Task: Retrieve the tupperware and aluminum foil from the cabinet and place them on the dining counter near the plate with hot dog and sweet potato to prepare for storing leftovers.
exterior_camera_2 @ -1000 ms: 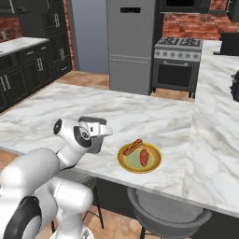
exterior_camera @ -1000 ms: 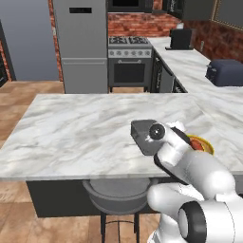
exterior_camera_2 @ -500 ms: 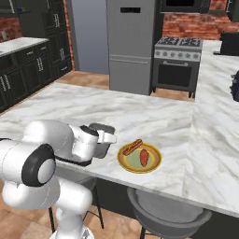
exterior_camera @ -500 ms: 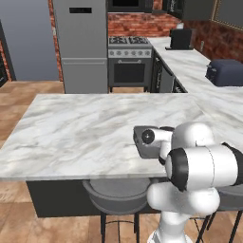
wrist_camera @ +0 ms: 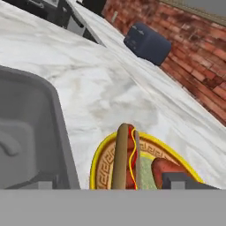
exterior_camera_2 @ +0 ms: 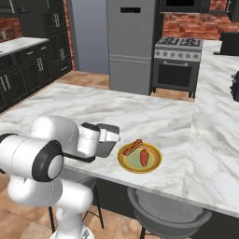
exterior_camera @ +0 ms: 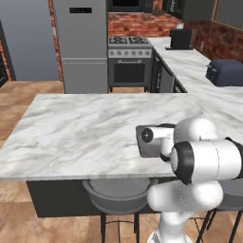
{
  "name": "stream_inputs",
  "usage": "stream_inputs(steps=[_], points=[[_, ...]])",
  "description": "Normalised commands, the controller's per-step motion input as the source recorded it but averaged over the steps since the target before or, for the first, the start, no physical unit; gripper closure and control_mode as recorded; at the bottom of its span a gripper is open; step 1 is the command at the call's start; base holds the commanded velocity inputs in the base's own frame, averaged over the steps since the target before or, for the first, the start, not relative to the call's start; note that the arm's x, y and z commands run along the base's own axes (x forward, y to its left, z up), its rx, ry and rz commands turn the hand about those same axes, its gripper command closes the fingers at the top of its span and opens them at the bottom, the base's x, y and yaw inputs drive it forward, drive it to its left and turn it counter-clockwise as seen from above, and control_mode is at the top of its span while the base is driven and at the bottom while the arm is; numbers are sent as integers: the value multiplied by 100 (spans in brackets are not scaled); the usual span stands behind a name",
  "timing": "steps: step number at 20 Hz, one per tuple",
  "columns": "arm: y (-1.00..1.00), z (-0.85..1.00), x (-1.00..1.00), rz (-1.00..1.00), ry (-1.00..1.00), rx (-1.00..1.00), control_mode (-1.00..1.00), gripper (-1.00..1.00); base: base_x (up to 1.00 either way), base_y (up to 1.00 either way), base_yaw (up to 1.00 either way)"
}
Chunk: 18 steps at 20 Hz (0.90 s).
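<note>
One long white-grey veined marble dining counter (exterior_camera_2: 154,116) fills the middle of both base views, and the white arm bends over its near edge. At the centre left of the right base view the small translucent grey rectangular tupperware (exterior_camera_2: 108,140) sits on the marble, partly behind the robot's wrist, just beside the round yellow-rimmed plate (exterior_camera_2: 125,163). On the plate lie the small hot dog in a bun (exterior_camera_2: 132,146) and the oval orange-red sweet potato (exterior_camera_2: 144,158), touching or nearly so. In the hand view the container wall (wrist_camera: 62,132) is at the left and the gripper (wrist_camera: 110,183) is low at the bottom edge; its fingers seem apart, one on each side of the wall, released. I think the risk is now in the withdrawal: a finger could catch the rim and drag the container into the plate. The foil box is not yet on the counter.
</note>
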Motion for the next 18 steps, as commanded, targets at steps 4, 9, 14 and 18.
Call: stream_inputs(steps=[4,9,14,18], points=[[-8,100,-31,0,-6,0,-100,-100,0,0,0],[21,100,-51,0,0,-1,-100,-100,0,0,0],[22,100,-45,1,13,25,-100,-100,0,0,0],[0,87,-46,24,36,51,-100,-100,0,0,0]])
